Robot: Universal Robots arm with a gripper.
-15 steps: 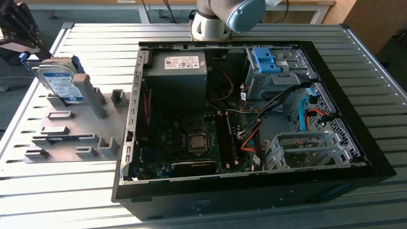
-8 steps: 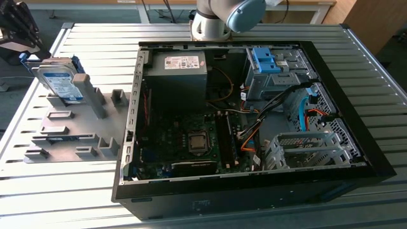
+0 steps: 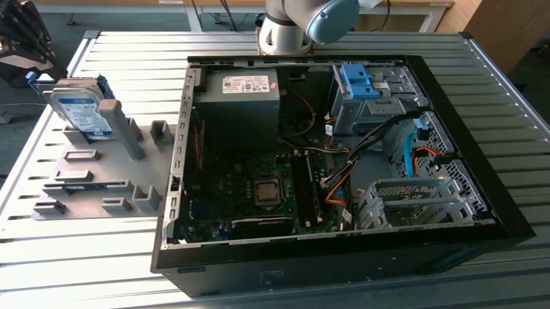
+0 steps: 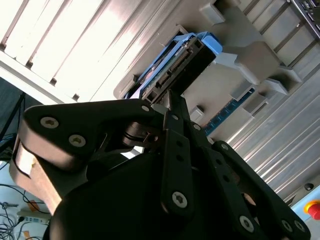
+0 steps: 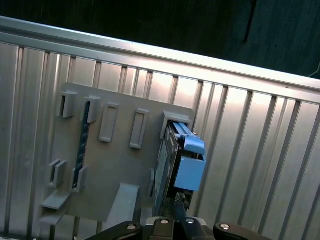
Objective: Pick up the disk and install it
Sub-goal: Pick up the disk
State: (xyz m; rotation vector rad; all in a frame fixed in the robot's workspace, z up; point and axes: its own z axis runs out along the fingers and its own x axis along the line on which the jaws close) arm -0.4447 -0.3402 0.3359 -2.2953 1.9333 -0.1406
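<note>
The disk (image 3: 79,109) was seen standing on edge, slightly tilted, in a slot at the far end of a grey holder plate (image 3: 94,187). The plate lay on the ribbed metal table (image 3: 86,257) at the exterior view's left, just beside the open computer case (image 3: 514,219). The disk's silver body and blue-and-white label were turned toward the near side, and its blue carrier frame (image 5: 190,172) was clipped around it. In both wrist views the black gripper (image 4: 169,100) was found close to the disk's exposed end, lined up with its thin edge, where a row of connector contacts was shown. Whether the gripper was touching the disk could not be told, nor could it be told whether the gripper was spread or pressed together. The disk was seated in its holder slot, well apart from the case's drive bays (image 3: 404,203).
</note>
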